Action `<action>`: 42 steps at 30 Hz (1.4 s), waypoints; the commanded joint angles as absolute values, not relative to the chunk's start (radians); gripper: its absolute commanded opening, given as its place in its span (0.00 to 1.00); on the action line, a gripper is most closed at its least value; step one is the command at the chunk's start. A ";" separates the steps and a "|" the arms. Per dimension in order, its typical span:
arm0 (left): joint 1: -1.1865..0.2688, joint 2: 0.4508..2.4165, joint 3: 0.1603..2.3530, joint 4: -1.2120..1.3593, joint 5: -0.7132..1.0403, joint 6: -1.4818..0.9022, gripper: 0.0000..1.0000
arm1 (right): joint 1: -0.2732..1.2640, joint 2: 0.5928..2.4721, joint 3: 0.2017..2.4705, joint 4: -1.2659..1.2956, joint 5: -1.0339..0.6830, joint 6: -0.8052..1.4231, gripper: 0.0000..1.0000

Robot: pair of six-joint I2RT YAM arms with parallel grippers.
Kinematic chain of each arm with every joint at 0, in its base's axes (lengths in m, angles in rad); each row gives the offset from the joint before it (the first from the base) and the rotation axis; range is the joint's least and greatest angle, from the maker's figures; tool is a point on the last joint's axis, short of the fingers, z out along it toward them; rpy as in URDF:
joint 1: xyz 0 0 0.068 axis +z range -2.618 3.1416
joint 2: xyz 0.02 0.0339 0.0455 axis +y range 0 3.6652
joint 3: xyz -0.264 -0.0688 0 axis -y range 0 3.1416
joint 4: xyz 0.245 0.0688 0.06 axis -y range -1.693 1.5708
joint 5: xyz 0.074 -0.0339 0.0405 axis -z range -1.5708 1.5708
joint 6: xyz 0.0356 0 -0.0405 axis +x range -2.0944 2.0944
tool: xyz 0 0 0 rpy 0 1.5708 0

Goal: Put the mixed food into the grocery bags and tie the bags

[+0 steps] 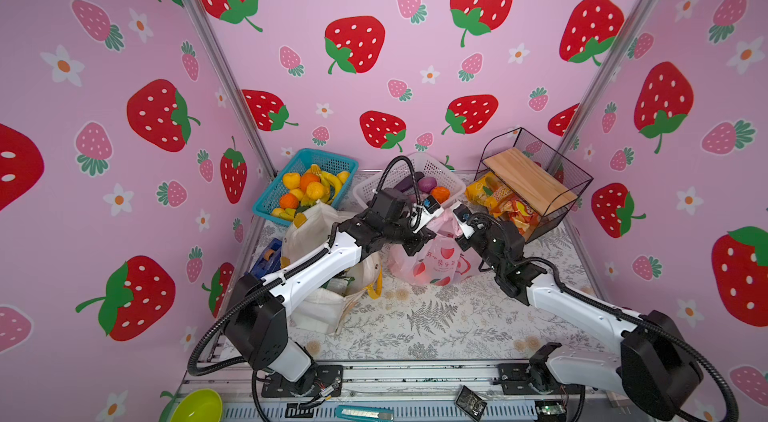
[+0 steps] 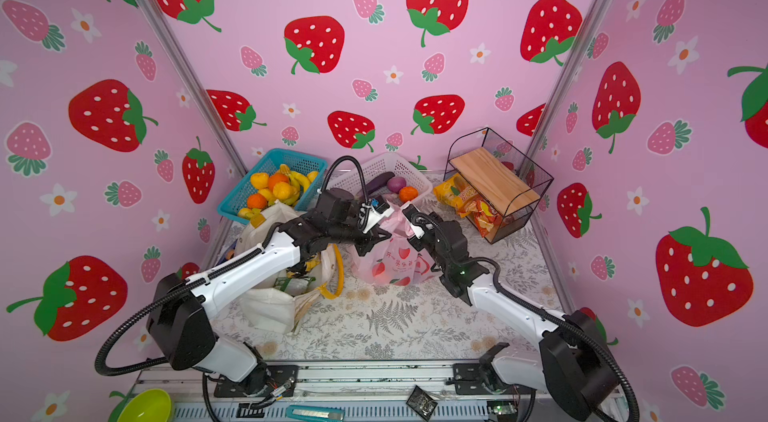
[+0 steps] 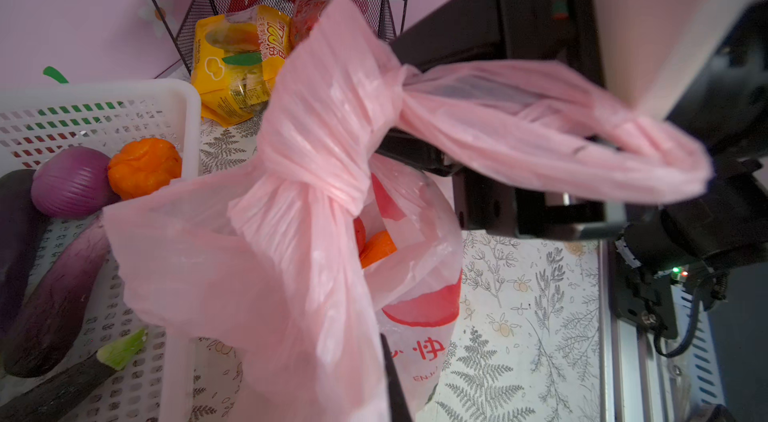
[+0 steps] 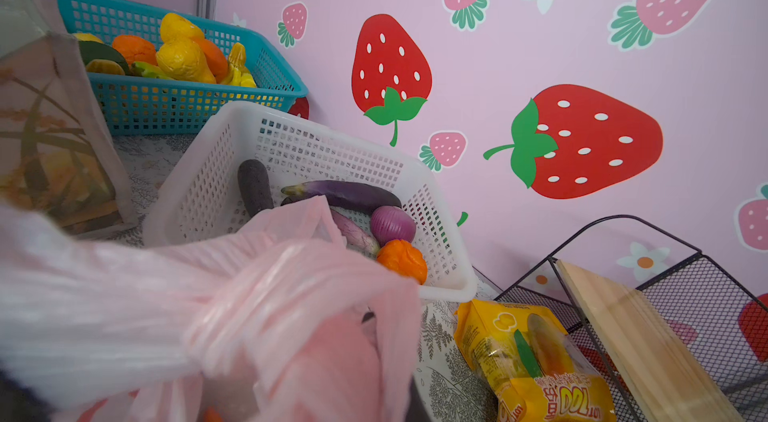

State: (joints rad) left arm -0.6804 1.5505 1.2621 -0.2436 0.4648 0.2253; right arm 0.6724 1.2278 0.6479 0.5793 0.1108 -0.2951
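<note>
In both top views the pink bag (image 1: 440, 262) (image 2: 392, 264) stood on the worktop (image 1: 415, 316), right of centre. It was just near of the white basket (image 1: 432, 162) and left of the wire rack (image 1: 536, 175). The left fingers (image 1: 432, 210) and the right fingers (image 1: 460, 212) met above its gathered top, both closed, with pink plastic drawn up to each. The white tote (image 1: 320, 303) slumped on the left under the left arm, near of the blue basket (image 1: 307, 158) of yellow and orange fruit. Snack packets (image 1: 498, 200) lay in the mouth of the rack.

In the left wrist view the bag's two handles crossed in a knot (image 3: 320, 187) over its mouth. One handle ran as a loop (image 3: 540, 129) to the black body of the right arm. The other came toward the camera and hid most of the left fingers, so they seemed clamped on that handle. A carrot (image 3: 376, 247) showed through the thin plastic inside the bag. An onion (image 3: 70, 183) touched an orange vegetable (image 3: 143, 166) in the white basket.

In the right wrist view bunched pink plastic (image 4: 249, 308) filled the near part and covered the right fingers. Beyond it the white basket (image 4: 324, 125) held eggplants (image 4: 345, 193), the onion and the orange vegetable. The blue basket (image 4: 187, 104) sat farther left. A yellow packet (image 4: 532, 357) lay beside the rack.
</note>
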 commanded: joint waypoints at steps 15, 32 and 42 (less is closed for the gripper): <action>-0.750 1.539 1.259 -0.287 0.585 0.199 0.24 | 0.617 1.199 0.518 0.934 -0.040 -0.242 0.00; -0.620 1.499 1.398 -0.302 0.590 0.195 0.55 | 0.534 1.163 0.484 0.967 -0.207 -0.340 0.00; -0.633 1.671 1.478 -0.337 0.662 0.146 0.53 | 0.532 1.224 0.550 0.989 -0.257 -0.371 0.00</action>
State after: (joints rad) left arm -0.6147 1.6726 1.4803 -0.3401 0.5987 0.1631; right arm 0.5381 1.2144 0.5076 0.9279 -0.2161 -0.3363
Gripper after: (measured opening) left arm 0.531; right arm 0.043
